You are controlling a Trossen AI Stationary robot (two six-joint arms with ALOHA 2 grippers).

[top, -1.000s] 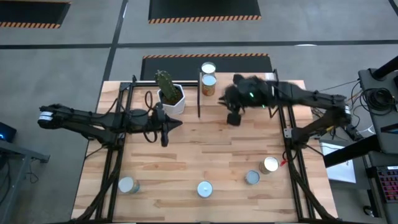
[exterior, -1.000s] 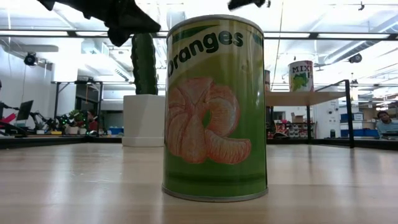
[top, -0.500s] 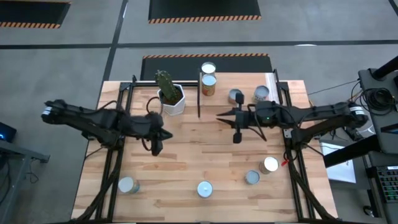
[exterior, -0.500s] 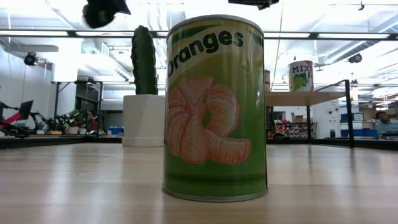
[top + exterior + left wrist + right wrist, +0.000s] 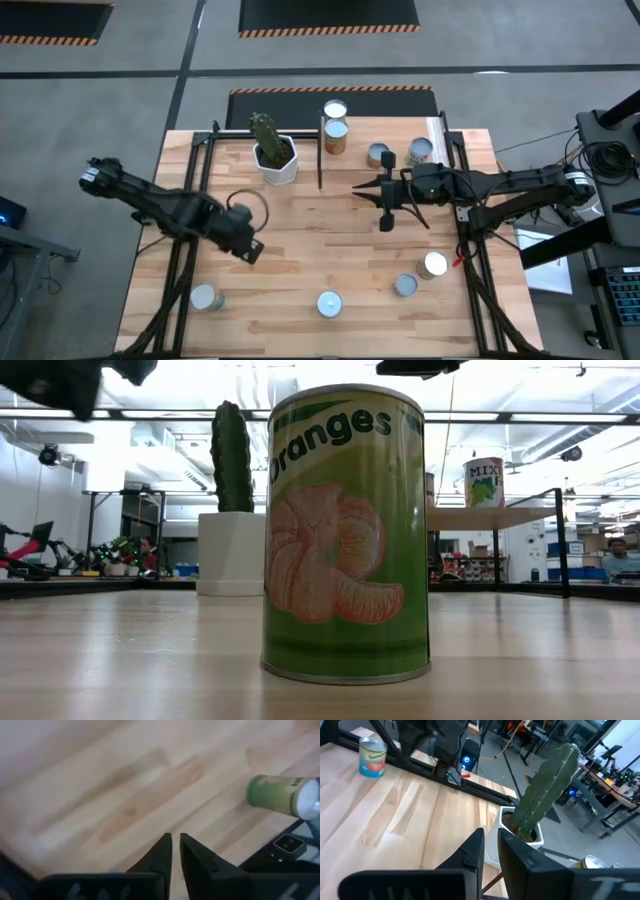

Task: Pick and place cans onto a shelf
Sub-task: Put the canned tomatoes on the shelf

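Several cans stand on their bases. On the shelf (image 5: pixel 400 140) at the far edge are two by its left post (image 5: pixel 335 124), one (image 5: pixel 378 155) and one (image 5: pixel 420 150). On the table are a can at near left (image 5: pixel 205 297), the green Oranges can (image 5: pixel 328 303) and two at near right (image 5: pixel 420 275). My left gripper (image 5: pixel 250 250) is shut and empty above the table's left middle. My right gripper (image 5: pixel 385 218) is shut and empty, just on the near side of the shelf. The low view shows the Oranges can (image 5: pixel 345 530) close up, and the shelf (image 5: pixel 490 515) with a can (image 5: pixel 484 482).
A white hexagonal pot with a cactus (image 5: pixel 273 152) stands at the far left beside the shelf; it also shows in the right wrist view (image 5: pixel 540 795). Black frame rails run along the table's left (image 5: pixel 185 250) and right (image 5: pixel 475 260) sides. Bare wood lies between the arms.
My right gripper has drawn back from over the shelf toward the table's near edge, and two cans on the shelf now show where the arm hid them. My left gripper has moved toward the near edge and a little left.
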